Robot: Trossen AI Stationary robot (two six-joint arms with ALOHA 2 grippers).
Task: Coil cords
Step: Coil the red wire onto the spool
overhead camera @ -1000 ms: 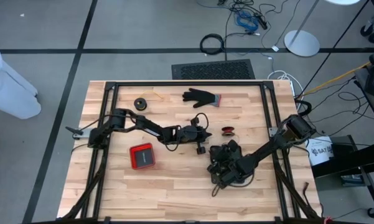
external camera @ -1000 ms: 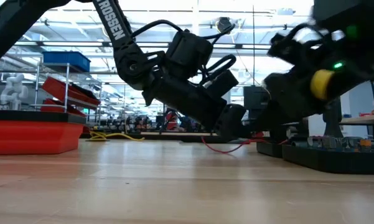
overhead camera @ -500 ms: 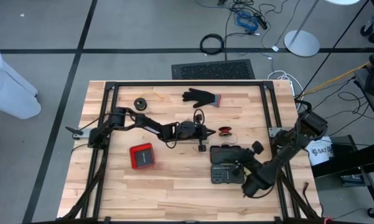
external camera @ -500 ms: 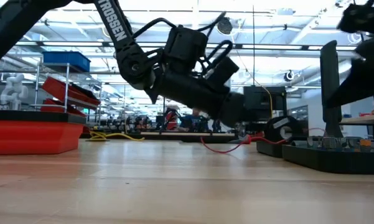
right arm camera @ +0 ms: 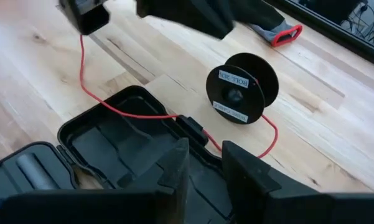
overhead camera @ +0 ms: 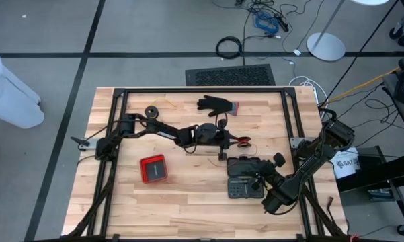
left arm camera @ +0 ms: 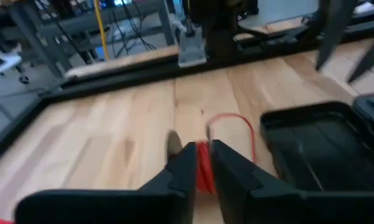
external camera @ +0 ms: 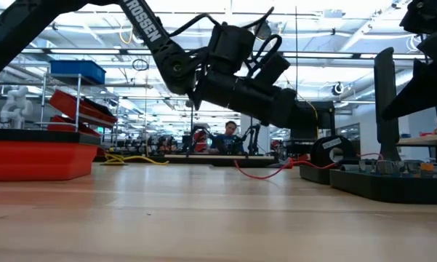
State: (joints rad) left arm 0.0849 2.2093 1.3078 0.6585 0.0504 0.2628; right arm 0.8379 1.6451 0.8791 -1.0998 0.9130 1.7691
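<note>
A black spool (right arm camera: 243, 87) wound with red cord stands on the table's middle (overhead camera: 245, 141). Its loose red tail (right arm camera: 137, 114) runs slack over the rim of an open black case (overhead camera: 245, 178). My left gripper (left arm camera: 203, 168) hovers just left of the spool (overhead camera: 230, 141), raised off the wood, fingers nearly together with nothing between them. My right gripper (right arm camera: 202, 168) hangs open and empty over the case's near right corner (overhead camera: 270, 195). A second small black bundle (overhead camera: 151, 111) lies at the far left. My left gripper holds nothing between its two fingers. It comes almost level from the table's left. Beyond the fingers the cord curves away in a slack loop (left arm camera: 249, 127) toward the case, lying on the wood.
A black glove with a red cuff (overhead camera: 217, 105) lies at the far middle. A red box (overhead camera: 153, 168) sits near left. Black frame rails (overhead camera: 188, 91) border the table. A thick cable ring (overhead camera: 228, 47) lies on the floor beyond.
My left gripper has risen and gone toward the table's right, closer to the spool. My right gripper has drawn back from over the black case toward the near right corner, uncovering the open case. The cord on the table has stayed slack.
</note>
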